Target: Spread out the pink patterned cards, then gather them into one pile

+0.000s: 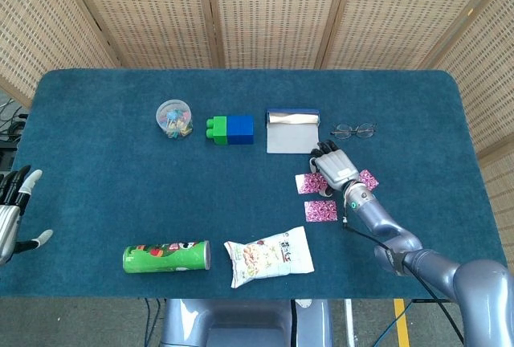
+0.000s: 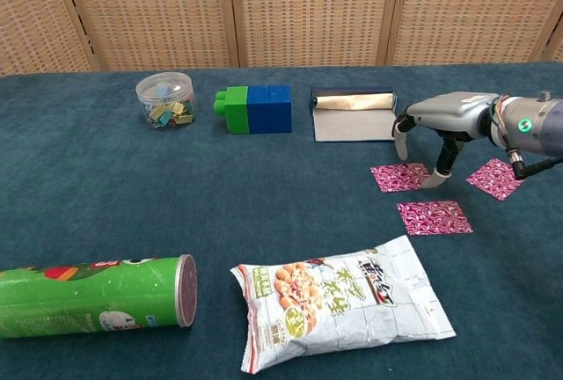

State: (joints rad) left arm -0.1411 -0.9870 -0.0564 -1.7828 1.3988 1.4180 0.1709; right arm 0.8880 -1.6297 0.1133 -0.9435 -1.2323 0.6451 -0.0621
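Observation:
Three pink patterned cards lie apart on the blue cloth at the right. One card sits under my right hand, whose fingertips press down on its right edge. A second card lies flat just in front of it. The third card lies to the right, partly behind my wrist. My left hand hovers open at the table's left edge, far from the cards, holding nothing.
A metal dough scraper with a wooden handle lies just behind my right hand, with glasses to its right. Green and blue blocks and a clear jar stand further left. A snack bag and green chip can lie near the front edge.

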